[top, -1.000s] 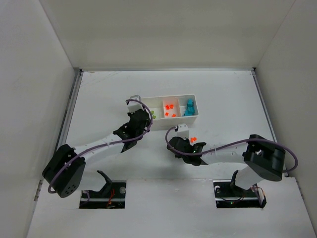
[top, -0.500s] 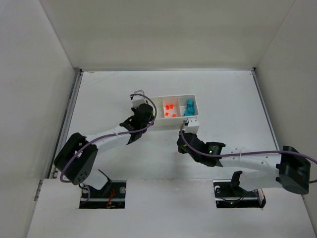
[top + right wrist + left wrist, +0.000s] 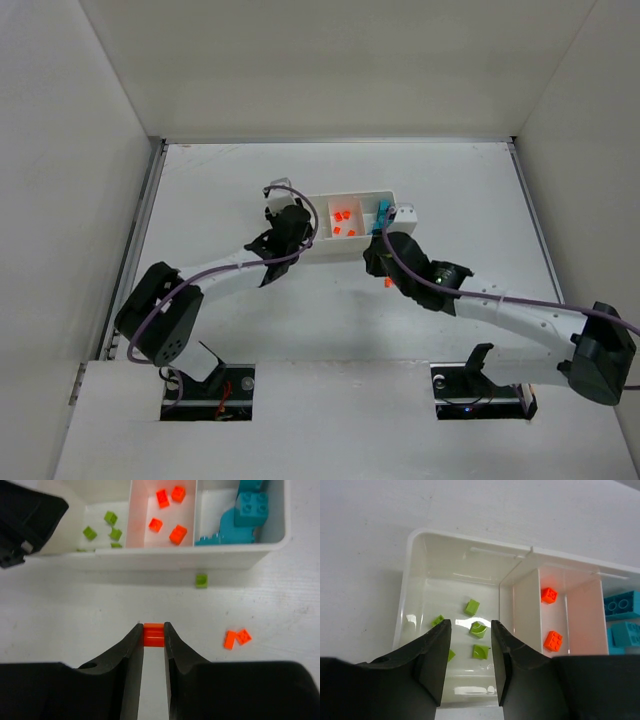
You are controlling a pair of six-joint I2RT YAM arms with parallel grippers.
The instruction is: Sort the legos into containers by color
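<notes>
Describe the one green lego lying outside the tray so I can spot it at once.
Find the white tray and follow its near wall to the end holding teal bricks. Just in front of that wall, on the table, lies one small lime lego. It is the only green one outside the tray; the two loose legos nearby are orange.

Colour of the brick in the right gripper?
The brick is orange-red; best in the right wrist view.

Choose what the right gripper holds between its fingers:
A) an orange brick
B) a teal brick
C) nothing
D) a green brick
A: the right wrist view shows an orange brick pinched in the right gripper, outside the tray.
</notes>
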